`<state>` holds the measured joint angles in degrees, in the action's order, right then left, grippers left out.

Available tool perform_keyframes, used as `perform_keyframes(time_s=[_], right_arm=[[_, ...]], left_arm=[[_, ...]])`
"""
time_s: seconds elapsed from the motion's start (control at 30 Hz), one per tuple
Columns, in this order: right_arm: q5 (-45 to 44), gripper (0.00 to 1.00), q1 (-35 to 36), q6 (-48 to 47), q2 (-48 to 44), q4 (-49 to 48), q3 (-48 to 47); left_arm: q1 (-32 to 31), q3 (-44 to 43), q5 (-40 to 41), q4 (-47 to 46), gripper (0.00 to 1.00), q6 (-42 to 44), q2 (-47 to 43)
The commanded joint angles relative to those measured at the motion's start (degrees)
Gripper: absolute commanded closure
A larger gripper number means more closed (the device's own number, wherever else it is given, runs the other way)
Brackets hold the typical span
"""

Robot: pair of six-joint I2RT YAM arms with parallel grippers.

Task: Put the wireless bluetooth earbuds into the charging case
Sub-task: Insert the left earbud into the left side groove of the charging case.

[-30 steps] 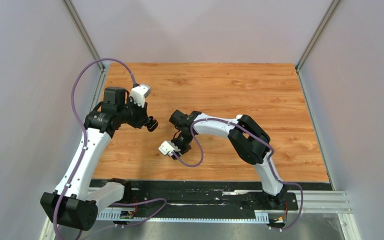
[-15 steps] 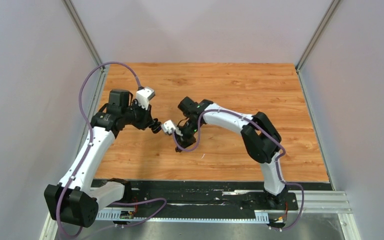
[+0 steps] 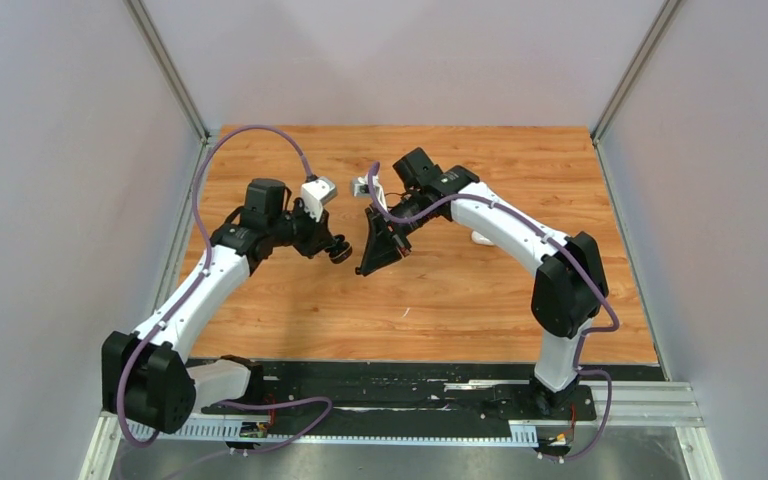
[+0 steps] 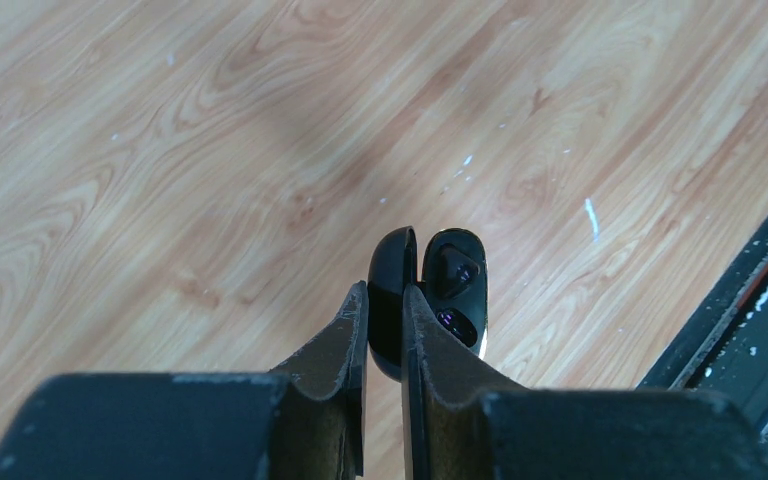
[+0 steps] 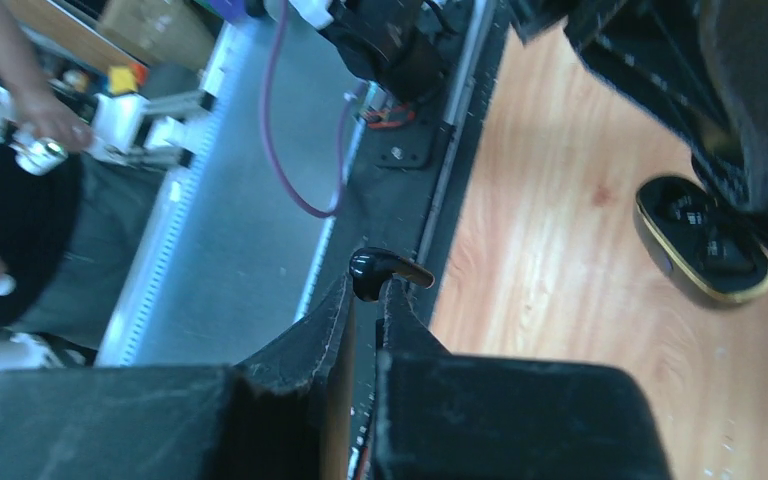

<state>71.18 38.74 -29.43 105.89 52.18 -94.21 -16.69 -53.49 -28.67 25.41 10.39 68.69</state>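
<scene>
Right tool (image 5: 365, 290) is clamped tight on a black earbud (image 5: 380, 266). Left tool (image 4: 385, 300) pinches the open case (image 4: 455, 285) by its lid, up off the surface (image 4: 160, 150). In the right wrist view, the case sits near the earbud, right and slightly up, sockets showing.

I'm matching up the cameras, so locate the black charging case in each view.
Top external: charging case left of centre, over the wood.
Left wrist: centre, lid pinched between the fingers.
Right wrist: right edge, open, gold rim.
Shared landmark: left gripper, clamped on it.
</scene>
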Motion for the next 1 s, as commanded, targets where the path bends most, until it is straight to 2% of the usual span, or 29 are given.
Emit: perform_keyframes(time_s=[0.0, 0.17, 0.33, 0.4, 0.73, 0.97], right_arm=[[9.2, 1.0, -0.6, 14.7, 0.0, -9.0, -1.5], [5.8, 1.0, -0.6, 24.7, 1.0, -18.4, -2.0], [-1.5, 1.0, -0.5, 38.0, -4.1, -39.6, 7.9], [-3.2, 1.0, -0.2, 40.9, -5.2, -45.1, 10.8], [-9.2, 1.0, 2.0, 48.3, -5.7, -51.6, 13.4], [-11.6, 1.0, 3.0, 47.7, -6.1, -53.3, 13.9]], left_arm=[[-1.5, -1.5, -4.2, -5.2, 1.0, -2.5, 0.7], [-2.0, -2.3, -5.7, -4.6, 1.0, -4.2, 0.2], [-2.1, -3.6, -5.8, -2.4, 1.0, -6.1, -1.4], [-2.1, -4.4, -5.9, -0.7, 1.0, -6.9, -1.6], [-2.0, -5.3, -3.8, 3.3, 1.0, -8.9, -4.0], [-2.0, -5.6, -4.0, 4.6, 1.0, -8.7, -4.4]])
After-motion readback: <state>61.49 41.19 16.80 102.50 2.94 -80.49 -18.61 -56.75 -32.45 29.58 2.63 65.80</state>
